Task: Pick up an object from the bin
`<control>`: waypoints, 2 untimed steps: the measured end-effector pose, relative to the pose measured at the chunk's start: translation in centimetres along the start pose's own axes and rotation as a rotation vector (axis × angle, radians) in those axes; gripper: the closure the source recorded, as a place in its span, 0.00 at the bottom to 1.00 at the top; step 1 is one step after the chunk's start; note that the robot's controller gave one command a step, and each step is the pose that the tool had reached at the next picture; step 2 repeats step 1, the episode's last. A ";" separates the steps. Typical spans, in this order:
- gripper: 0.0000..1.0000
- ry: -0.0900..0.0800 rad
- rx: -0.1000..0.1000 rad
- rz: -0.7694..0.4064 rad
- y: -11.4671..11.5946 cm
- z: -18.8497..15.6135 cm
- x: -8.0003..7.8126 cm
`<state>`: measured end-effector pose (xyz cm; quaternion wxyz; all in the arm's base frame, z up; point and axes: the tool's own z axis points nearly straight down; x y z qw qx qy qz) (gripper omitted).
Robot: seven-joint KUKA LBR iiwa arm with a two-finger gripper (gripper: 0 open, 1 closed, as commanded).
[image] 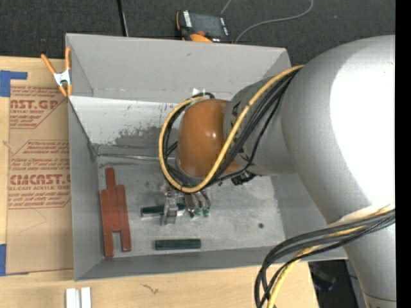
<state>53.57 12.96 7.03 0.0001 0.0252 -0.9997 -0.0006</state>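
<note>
Within a grey metal bin [83, 172] on a light wooden surface, the gripper [172, 212] is hovering mid-floor, just beside a small dark green flat bar [151, 212]. Whether the gripper is open cannot be told. The bar is being judged light, stiff and slippery, best taken across its narrow width.

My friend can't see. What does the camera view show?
A robot arm's hand is down in the middle of a grey metal bin, next to a small dark green piece. A red-brown block lies at the left, a dark green bar in front.
</note>
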 end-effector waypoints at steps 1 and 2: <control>1.00 -0.010 0.000 -0.069 0.1 -15.0 -0.2; 1.00 -0.010 0.000 -0.069 0.1 -15.0 -0.2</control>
